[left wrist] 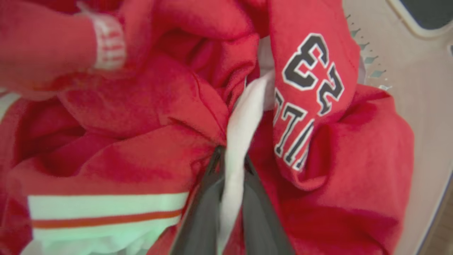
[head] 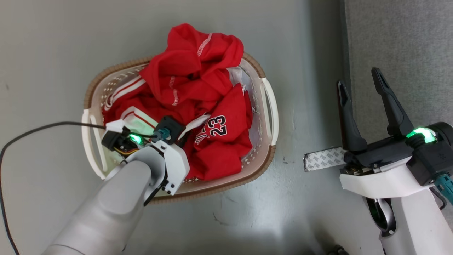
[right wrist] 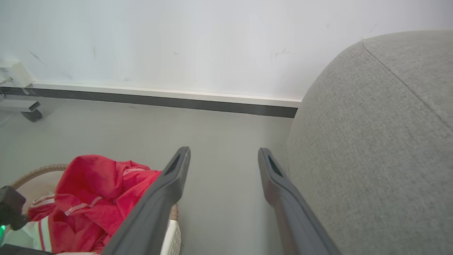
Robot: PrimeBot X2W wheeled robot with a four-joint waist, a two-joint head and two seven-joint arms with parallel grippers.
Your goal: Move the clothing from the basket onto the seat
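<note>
1. The clothing [head: 198, 102], red with white stripes and a dark "23", lies heaped in the basket [head: 106, 75] at the centre of the head view; its top fold rises above the brown rim; a pale cloth [head: 236, 75] shows beneath it toward the basket's right wall.
2. At bottom centre of the left wrist view you see the left gripper [left wrist: 231, 159]; its two dark fingers are clenched on a white band of the clothing [left wrist: 141, 148], with red folds on both sides; the number lettering sits to the upper right of the fingers.
3. The left forearm [head: 116, 198] enters the head view from the lower left and ends over the basket's lower left part; a black cable [head: 35, 129] arcs over the floor [head: 53, 35] at the left edge.
4. The right gripper [head: 357, 77] stands at the right of the head view, well apart from the basket; its jaws are released, spread wide, with nothing between them.
5. The seat [head: 407, 35] occupies the upper right corner of the head view; in the right wrist view you find it just beside the right finger.
6. A grey patterned strip [head: 324, 158] lies on the floor between the basket and the right gripper.
</note>
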